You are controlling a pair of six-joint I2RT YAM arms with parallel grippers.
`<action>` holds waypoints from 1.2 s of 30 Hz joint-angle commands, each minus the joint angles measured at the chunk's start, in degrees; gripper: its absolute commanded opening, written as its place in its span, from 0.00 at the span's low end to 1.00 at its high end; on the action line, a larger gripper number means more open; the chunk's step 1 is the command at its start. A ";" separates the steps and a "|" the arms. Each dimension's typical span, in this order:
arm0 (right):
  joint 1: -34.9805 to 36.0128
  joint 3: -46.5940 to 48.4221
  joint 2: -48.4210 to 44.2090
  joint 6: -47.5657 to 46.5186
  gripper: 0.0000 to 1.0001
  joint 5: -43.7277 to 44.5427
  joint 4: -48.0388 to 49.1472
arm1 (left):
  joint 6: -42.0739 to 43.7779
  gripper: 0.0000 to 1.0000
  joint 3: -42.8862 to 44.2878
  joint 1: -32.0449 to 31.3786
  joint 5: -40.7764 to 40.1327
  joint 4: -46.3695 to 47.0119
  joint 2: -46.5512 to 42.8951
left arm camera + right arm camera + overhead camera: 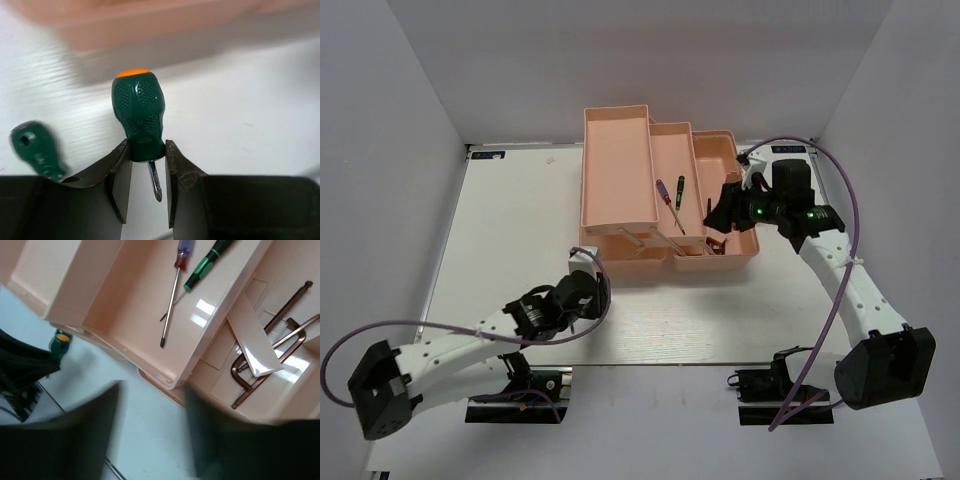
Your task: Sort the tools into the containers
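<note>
The salmon-pink toolbox stands open at the back centre with its trays folded out. My left gripper is shut on a stubby green screwdriver with an orange cap, held above the table just in front of the toolbox. A second stubby green screwdriver lies on the table to its left. My right gripper is open and empty, hovering over the toolbox's right side. A blue-and-red screwdriver and a slim green one lie in the middle tray. Brownish hex keys lie in the base compartment.
The toolbox's front wall faces the arms. White table extends left of the toolbox. White walls enclose the table at the left, right and back. The left tall tray shows nothing inside.
</note>
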 commanded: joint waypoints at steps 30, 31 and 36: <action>20.43 -8.61 -2.08 -26.17 0.05 -13.83 -7.73 | 24.49 0.54 51.15 8.94 -17.18 4.92 26.11; 20.61 -8.17 -1.90 -26.08 0.14 -13.57 -7.73 | 24.48 0.66 51.94 9.73 -17.18 3.93 26.81; 20.96 -8.34 -3.91 -24.34 0.54 -7.35 -6.51 | 22.04 0.80 50.46 10.27 -14.11 1.48 22.35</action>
